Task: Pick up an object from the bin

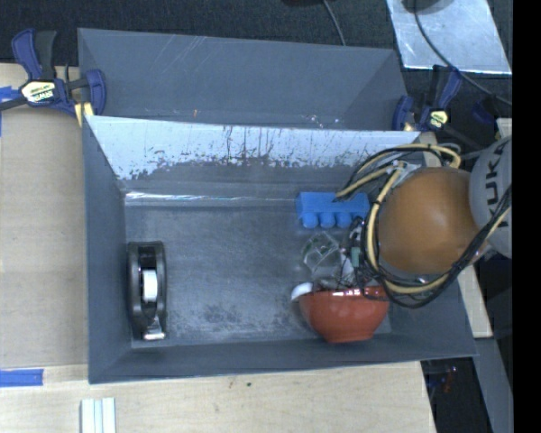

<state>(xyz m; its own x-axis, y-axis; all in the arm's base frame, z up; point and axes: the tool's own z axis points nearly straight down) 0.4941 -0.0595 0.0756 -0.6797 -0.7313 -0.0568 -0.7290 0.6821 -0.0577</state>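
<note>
Black surface (162, 3) behind; grey plate (464, 30) top right.

I see the bin (216, 260) with its load split between two ends. At the left end, near the front wall, a tape dispenser (147, 292) lies alone, well apart from the rest. At the right end, a toy brick (332, 210) sits toward the back and a bowl (343, 316) sits by the front wall, with a small plastic piece (321, 253) between them. My claw (353, 264) hangs just right of that piece.
</note>
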